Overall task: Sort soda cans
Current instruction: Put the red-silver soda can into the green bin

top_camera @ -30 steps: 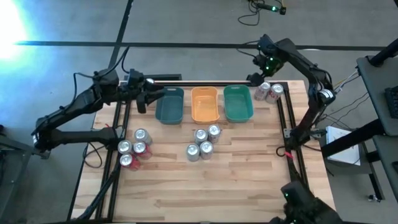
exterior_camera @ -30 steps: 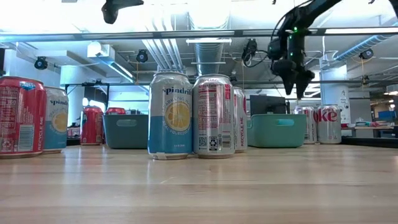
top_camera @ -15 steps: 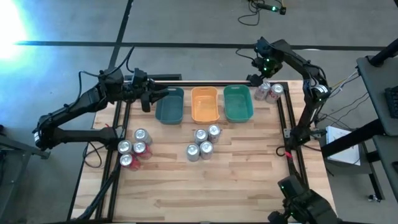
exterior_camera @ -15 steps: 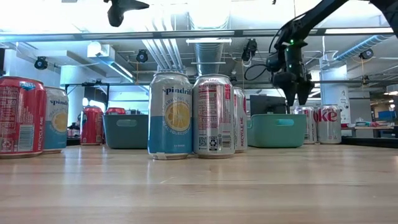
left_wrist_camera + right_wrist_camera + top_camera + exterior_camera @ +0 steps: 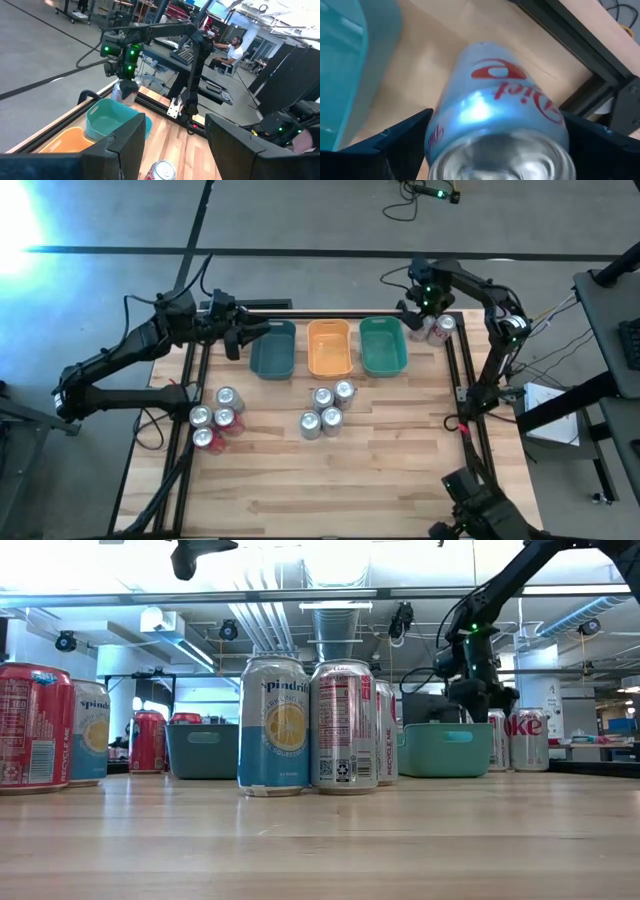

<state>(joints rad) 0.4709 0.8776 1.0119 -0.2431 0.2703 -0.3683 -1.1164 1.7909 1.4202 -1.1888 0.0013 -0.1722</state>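
Observation:
Two silver Diet Coke cans [image 5: 441,328] stand at the table's far right corner, right of the green tray [image 5: 382,346]. My right gripper [image 5: 421,318] is low over them, open, one finger on each side of the top of one silver can [image 5: 495,120]; in the low view it [image 5: 481,703] hangs just behind the green tray. My left gripper [image 5: 236,337] hovers open above the far left corner beside the dark teal tray [image 5: 272,348], holding nothing. More cans stand upright in a left cluster [image 5: 214,418] and a centre cluster [image 5: 327,409]. My right gripper comes from above, pointing down, with a finger [image 5: 402,142] on either side of the upright silver can's upper wall [image 5: 470,112]. The can stands on the table. I cannot tell whether the fingers touch it.
An orange tray [image 5: 329,347] sits between the teal and green trays along the far edge. Black rails [image 5: 468,395] frame the table's sides. Bare wood [image 5: 330,480] fills the near half. In the left wrist view a person [image 5: 231,49] sits at a desk beyond the table.
My right gripper has come down from high above the far right corner onto the silver cans, ending with its fingers around one can's top. My left gripper has shifted a little toward the teal tray. No can has moved.

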